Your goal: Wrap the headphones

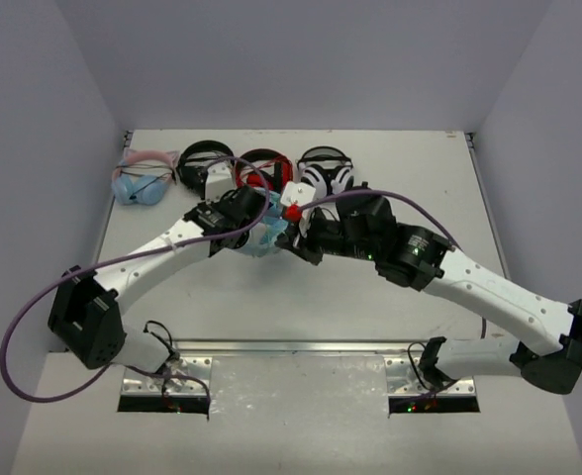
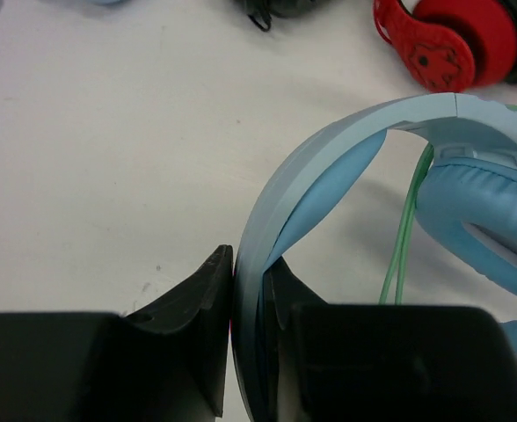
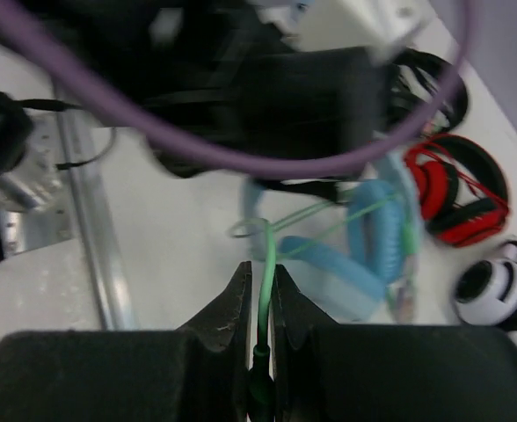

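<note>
Jaws of the left gripper (image 2: 248, 259) clamp the headband (image 2: 346, 132) of the headphones (image 2: 478, 211), those of the right gripper (image 3: 261, 272) pinch the cable (image 3: 265, 242).

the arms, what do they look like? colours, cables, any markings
The left arm and right arm have white shells with black joints and bases. A thick purple cable trails along each. The fingers are matte black tapered wedges.
</note>
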